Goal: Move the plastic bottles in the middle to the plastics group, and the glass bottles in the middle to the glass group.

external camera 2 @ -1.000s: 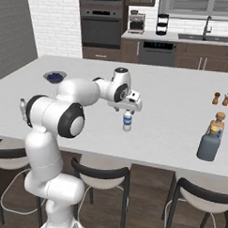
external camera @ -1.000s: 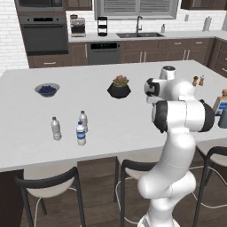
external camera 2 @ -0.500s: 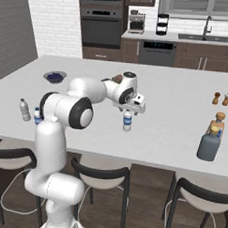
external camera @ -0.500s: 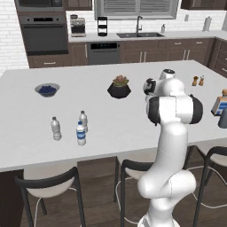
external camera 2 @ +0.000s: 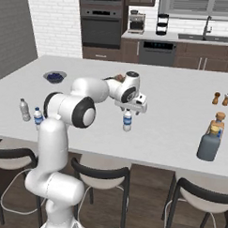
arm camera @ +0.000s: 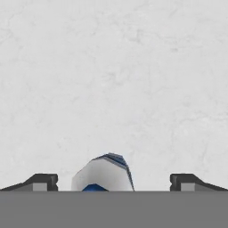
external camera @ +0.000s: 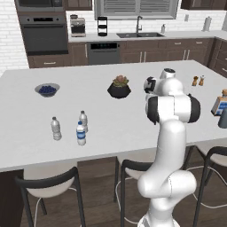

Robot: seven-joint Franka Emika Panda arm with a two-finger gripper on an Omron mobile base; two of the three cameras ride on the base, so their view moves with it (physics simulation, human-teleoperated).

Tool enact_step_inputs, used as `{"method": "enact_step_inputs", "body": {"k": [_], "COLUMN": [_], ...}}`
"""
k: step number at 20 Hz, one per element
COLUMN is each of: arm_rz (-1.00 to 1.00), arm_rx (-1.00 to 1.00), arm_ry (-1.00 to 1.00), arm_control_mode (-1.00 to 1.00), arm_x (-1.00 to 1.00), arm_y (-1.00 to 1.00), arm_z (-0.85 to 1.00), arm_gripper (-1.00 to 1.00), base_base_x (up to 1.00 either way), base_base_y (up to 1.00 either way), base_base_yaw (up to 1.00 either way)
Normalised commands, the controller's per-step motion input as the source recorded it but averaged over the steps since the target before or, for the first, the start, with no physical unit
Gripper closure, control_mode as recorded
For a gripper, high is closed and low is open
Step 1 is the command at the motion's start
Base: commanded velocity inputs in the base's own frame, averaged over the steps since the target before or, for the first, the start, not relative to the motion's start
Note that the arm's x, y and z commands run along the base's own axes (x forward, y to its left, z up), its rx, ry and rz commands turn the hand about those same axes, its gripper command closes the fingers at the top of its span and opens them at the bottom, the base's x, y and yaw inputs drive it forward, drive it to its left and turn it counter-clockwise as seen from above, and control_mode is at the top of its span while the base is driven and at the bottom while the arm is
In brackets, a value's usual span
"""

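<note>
white brick wall (external camera 2: 59, 19) | oven (external camera: 42, 39) | sink (external camera: 138, 34) | stools (external camera 2: 101, 181)

Bottle-strewn white island counter (external camera: 133, 119)

I count four slim water bottles: three clustered (external camera: 56, 128) (external camera: 83, 121) (external camera: 80, 133), one apart (external camera 2: 127, 120). I see one dark grey-blue bottle (external camera 2: 208, 144), one pale squarish bottle (external camera 2: 218, 123), two brown shakers (external camera 2: 216, 98) (external camera 2: 226, 98). One blueberry bowl (external camera: 47, 90), one potted plant (external camera: 119, 86).
</note>
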Motion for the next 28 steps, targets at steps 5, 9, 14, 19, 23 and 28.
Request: {"method": "enact_step_inputs", "body": {"k": [5,9,14,19,23,28], "arm_rz": [0.01,0.03,0.01,0.00,0.00,0.00], "arm_rx": [0.00,0.00,0.00,0.00,0.00,0.00], "arm_ry": [0.00,0.00,0.00,0.00,0.00,0.00], "arm_control_mode": [-1.00,-1.00,-1.00,-1.00,-1.00,-1.00], "arm_x": [-0.06,-0.11,-0.06,0.07,0.09,0.00], "arm_y": [0.12,0.23,0.07,0.00,0.00,0.00], "arm_z": [-0.01,0.00,-0.16,-0.17,-0.04,0.00], "arm_gripper": [-1.00,-1.00,-1.00,-1.00,-1.00,-1.00], "base_base_x": [0.00,0.00,0.00,0.00,0.00,0.00], "base_base_y": [0.00,0.00,0.00,0.00,0.00,0.00], "base_base_yaw": [0.00,0.00,0.00,0.00,0.00,0.00]}}
